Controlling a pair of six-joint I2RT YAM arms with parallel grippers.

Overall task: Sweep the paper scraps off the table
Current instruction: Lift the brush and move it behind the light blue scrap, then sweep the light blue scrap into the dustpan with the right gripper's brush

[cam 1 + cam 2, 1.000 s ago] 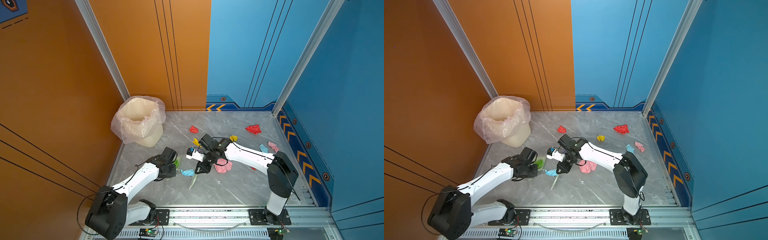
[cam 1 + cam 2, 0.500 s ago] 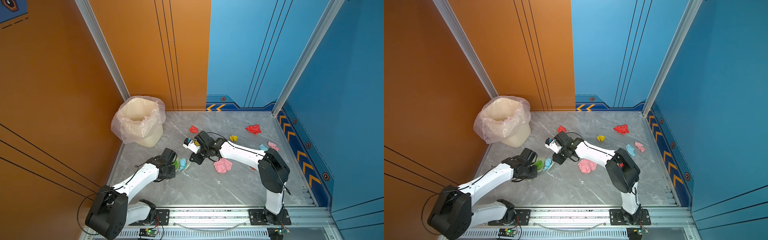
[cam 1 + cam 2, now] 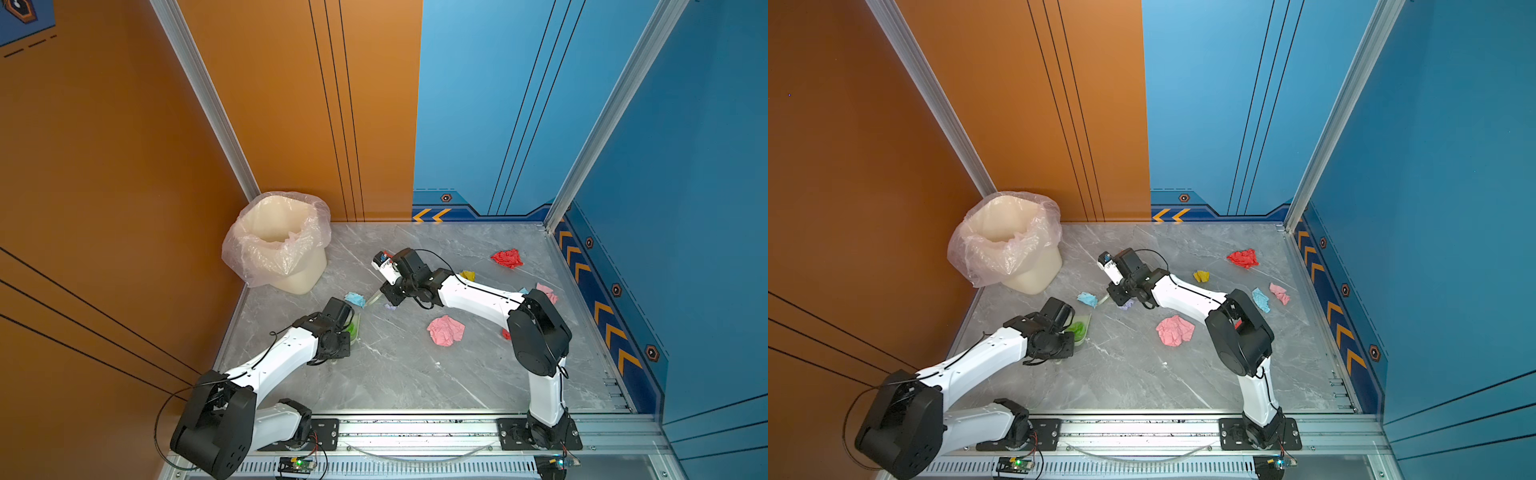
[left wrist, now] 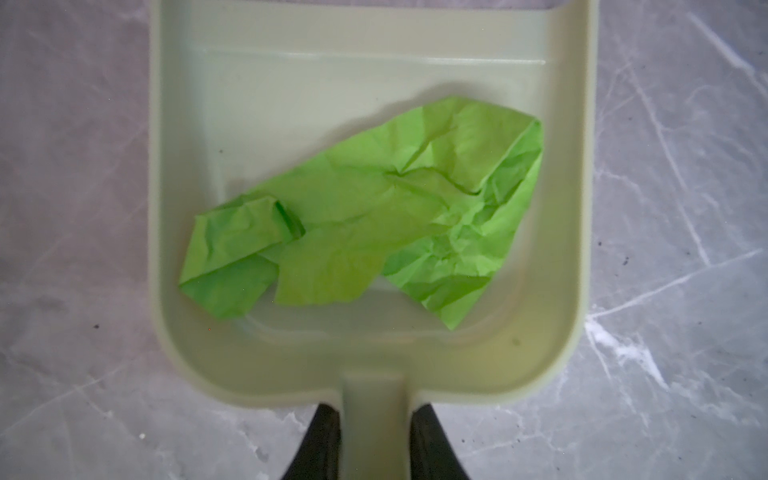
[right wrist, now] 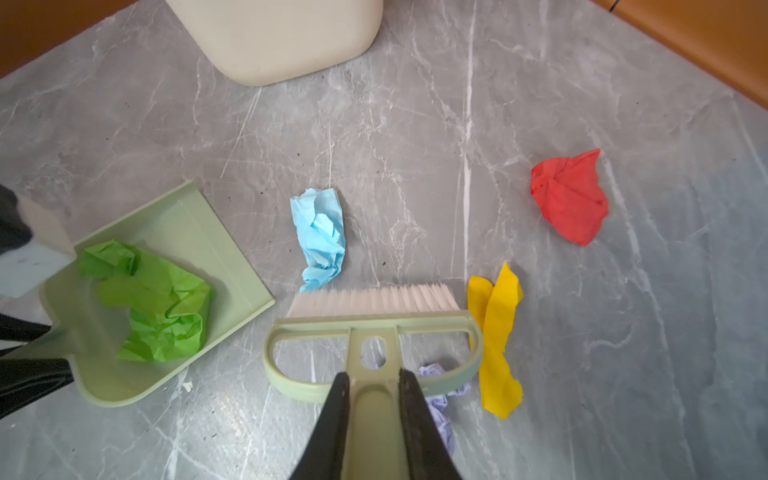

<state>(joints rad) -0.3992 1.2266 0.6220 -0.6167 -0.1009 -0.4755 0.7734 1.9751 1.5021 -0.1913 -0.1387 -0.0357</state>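
So the right gripper (image 5: 372, 374) is pinching the pale green plastic brush (image 5: 374, 299), and the left gripper (image 4: 374, 409) is clamping the matching dustpan (image 4: 249, 83) with a crinkly green wad (image 4: 361, 212) inside. Other paper scraps (image 3: 445, 330) are lying on the veined grey table (image 3: 395, 374), blue wad (image 3: 355, 299) at the brush's 9 o'clock, orange and blue walls (image 3: 291, 104) around.

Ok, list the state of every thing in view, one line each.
Dustpan: on the table, green scrap inside.
Brush: bristle tips at the blue scrap.
Left gripper: shut on the dustpan handle.
Right gripper: shut on the brush handle.
Bin: upright, bag-lined, open.
Blue scrap: loose, outside the dustpan.
Lilac scrap: partly under the brush.
Yellow scrap: loose beside the brush.
Red scrap: loose.
Pink scrap: loose.
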